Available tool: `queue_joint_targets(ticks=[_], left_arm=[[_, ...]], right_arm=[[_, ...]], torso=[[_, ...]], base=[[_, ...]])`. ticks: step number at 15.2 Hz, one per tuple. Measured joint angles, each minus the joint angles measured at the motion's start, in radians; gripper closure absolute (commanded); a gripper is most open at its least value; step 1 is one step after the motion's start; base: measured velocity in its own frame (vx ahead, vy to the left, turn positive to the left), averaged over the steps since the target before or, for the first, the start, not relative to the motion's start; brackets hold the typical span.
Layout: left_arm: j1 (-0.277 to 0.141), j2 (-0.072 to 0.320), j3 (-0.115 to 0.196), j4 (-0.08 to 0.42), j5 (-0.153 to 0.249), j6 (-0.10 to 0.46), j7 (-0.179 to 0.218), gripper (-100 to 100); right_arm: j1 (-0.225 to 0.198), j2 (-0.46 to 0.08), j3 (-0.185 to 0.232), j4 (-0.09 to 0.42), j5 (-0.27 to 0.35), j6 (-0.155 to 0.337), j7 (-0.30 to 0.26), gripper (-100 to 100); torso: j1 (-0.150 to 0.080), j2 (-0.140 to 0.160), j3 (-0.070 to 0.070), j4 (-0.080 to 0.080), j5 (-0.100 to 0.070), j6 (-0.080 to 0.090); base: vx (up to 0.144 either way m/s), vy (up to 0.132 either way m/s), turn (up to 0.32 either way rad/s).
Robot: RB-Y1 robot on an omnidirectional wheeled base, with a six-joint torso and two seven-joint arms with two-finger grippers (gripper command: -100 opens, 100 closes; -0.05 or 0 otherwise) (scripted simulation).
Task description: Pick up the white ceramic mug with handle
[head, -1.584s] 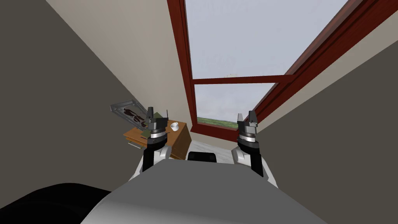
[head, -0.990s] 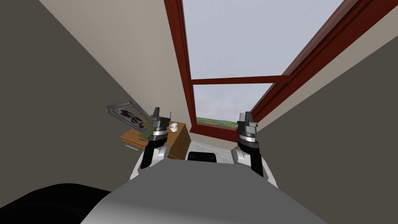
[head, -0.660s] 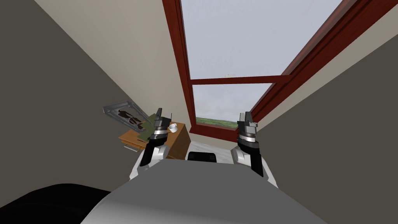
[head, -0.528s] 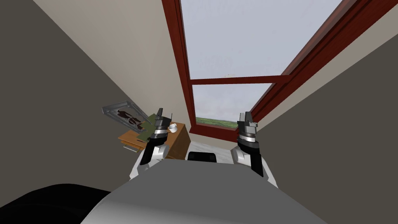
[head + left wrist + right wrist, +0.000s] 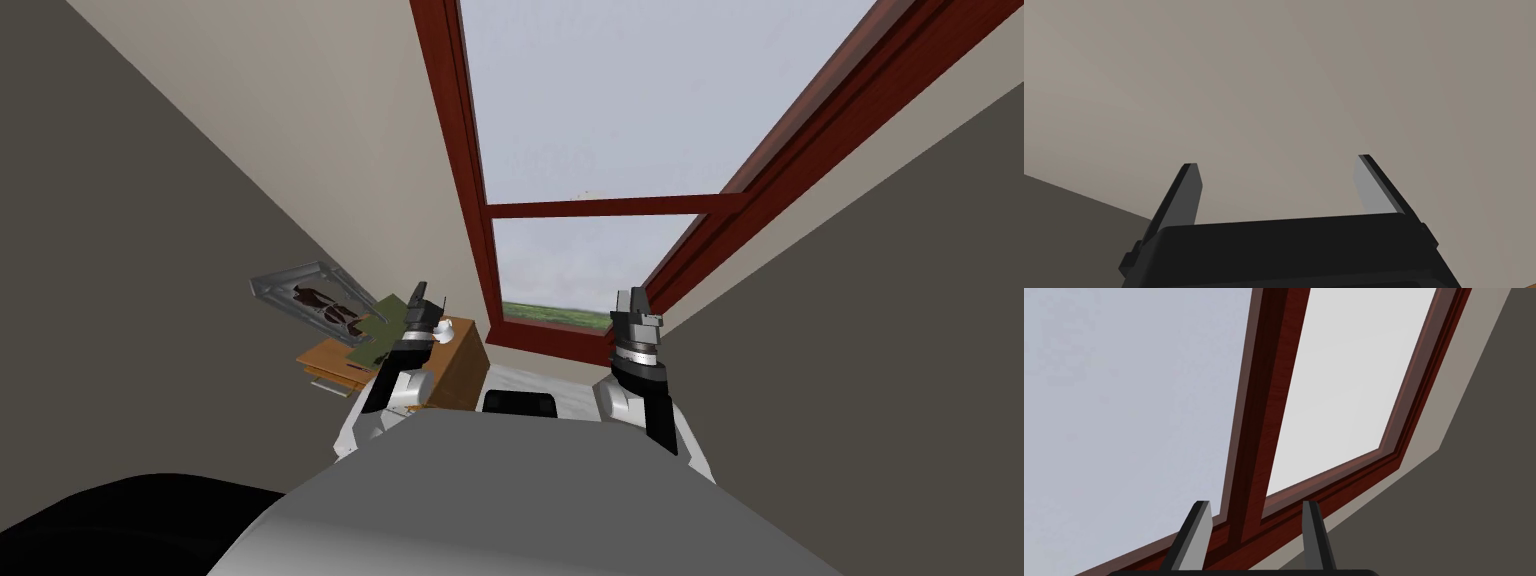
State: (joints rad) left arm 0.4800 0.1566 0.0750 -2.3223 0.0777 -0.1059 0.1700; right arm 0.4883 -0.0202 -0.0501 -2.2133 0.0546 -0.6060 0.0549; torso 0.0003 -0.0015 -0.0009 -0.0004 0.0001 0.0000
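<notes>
In the head view a small white mug (image 5: pixel 442 330) stands on top of a brown wooden cabinet (image 5: pixel 458 366) below the window's left corner. My left gripper (image 5: pixel 429 298) hovers just above and in front of the mug and hides part of it. In the left wrist view the left gripper (image 5: pixel 1277 166) is open, facing a plain beige wall with nothing between its fingers. My right gripper (image 5: pixel 632 297) is held up far to the right of the cabinet. In the right wrist view the right gripper (image 5: pixel 1255 504) is open and empty.
A flat green object (image 5: pixel 376 326) lies on the cabinet left of the mug, and a grey picture frame is upright against the wall above the cabinet. A tall red-framed window (image 5: pixel 489 250) rises behind. Grey walls close in on both sides, and white floor (image 5: pixel 520 378) lies beside the cabinet.
My left gripper has swung right, from over the green object to over the mug. The cabinet and picture frame have slid left in the head view as I turned. The right arm has stayed still.
</notes>
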Motion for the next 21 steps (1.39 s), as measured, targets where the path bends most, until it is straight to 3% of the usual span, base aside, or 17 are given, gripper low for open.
queue_joint_targets(ticks=[21], left_arm=[[-0.052,0.055,0.077,0.063,0.061,0.402,0.040,-100]], right_arm=[[0.000,0.000,0.000,0.000,0.000,0.000,0.000,0]], torso=[[0.000,0.000,0.000,0.000,0.000,0.000]], base=[[0.017,0.005,-0.025]])
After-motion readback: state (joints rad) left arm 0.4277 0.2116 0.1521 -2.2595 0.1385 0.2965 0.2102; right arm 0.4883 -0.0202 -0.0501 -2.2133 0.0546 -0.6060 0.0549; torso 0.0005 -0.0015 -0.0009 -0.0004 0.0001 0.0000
